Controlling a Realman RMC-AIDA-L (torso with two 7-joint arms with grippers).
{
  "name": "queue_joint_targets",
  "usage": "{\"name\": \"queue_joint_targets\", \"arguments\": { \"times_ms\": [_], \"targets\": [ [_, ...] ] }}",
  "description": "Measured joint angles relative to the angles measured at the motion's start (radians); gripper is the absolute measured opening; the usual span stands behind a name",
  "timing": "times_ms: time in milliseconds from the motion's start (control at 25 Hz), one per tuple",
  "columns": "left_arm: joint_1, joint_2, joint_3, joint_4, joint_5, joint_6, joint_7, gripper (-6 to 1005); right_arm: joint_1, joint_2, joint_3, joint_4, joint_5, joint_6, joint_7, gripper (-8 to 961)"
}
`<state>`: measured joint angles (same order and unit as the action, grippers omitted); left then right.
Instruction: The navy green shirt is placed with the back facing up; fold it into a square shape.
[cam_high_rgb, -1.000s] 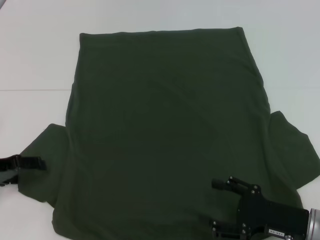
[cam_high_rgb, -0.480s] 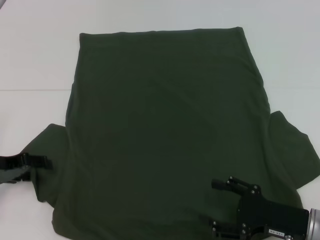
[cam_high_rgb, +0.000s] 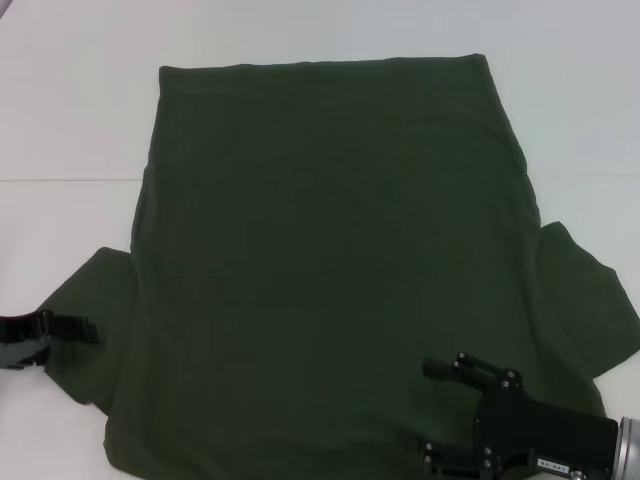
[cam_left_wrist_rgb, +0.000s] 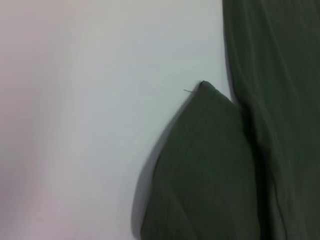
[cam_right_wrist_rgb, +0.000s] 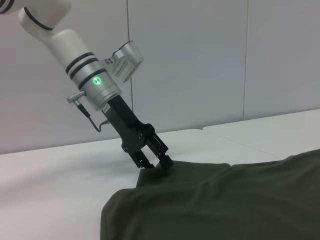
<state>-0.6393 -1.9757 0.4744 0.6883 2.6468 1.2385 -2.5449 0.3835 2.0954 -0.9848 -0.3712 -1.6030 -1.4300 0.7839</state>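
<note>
I have the navy green shirt (cam_high_rgb: 335, 260) spread flat over the middle of the white bench (cam_high_rgb: 70, 110), plain back up, hem toward the far edge and both short sleeves fanned out toward the left and right edges near me. It lies this way so each sleeve edge can be caught and carried inward.

My left gripper (cam_high_rgb: 62, 328) is down at the outer edge of the left sleeve (cam_high_rgb: 95, 320), close to the near-left corner of the bench. In the right wrist view I see the left gripper (cam_right_wrist_rgb: 156, 162) angled steeply, its fingers (cam_right_wrist_rgb: 165, 161) spread apart at the sleeve hem, not yet pinching the cloth at bench level. I judge this low, slanted approach is meant to get one finger under the fabric so only the sleeve comes up. The left wrist view shows the sleeve's pointed corner (cam_left_wrist_rgb: 205, 87) lying on the bench beside the shirt body.

My right gripper (cam_high_rgb: 448, 415) hangs over the shirt's near-right part, by the near edge, fingers spread apart and holding nothing; I read it as waiting for its own sleeve.

No fold is made yet.
</note>
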Motion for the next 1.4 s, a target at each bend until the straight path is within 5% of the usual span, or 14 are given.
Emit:
{"name": "queue_joint_targets", "arguments": {
  "times_ms": [560, 1320, 1400],
  "targets": [
    [-0.010, -0.002, 0.057, 0.018, 0.039, 0.009, 0.004, 752, 0.000, 0.000, 0.000, 0.000, 0.001, -0.001, 0.000, 916],
    [-0.017, -0.006, 0.082, 0.030, 0.046, 0.003, 0.002, 18, 0.001, 0.000, 0.002, -0.002, 0.005, -0.001, 0.000, 916],
    [-0.017, -0.006, 0.084, 0.032, 0.046, 0.003, 0.006, 18, 0.002, 0.000, 0.002, -0.002, 0.005, -0.001, 0.000, 916]
  ]
}}
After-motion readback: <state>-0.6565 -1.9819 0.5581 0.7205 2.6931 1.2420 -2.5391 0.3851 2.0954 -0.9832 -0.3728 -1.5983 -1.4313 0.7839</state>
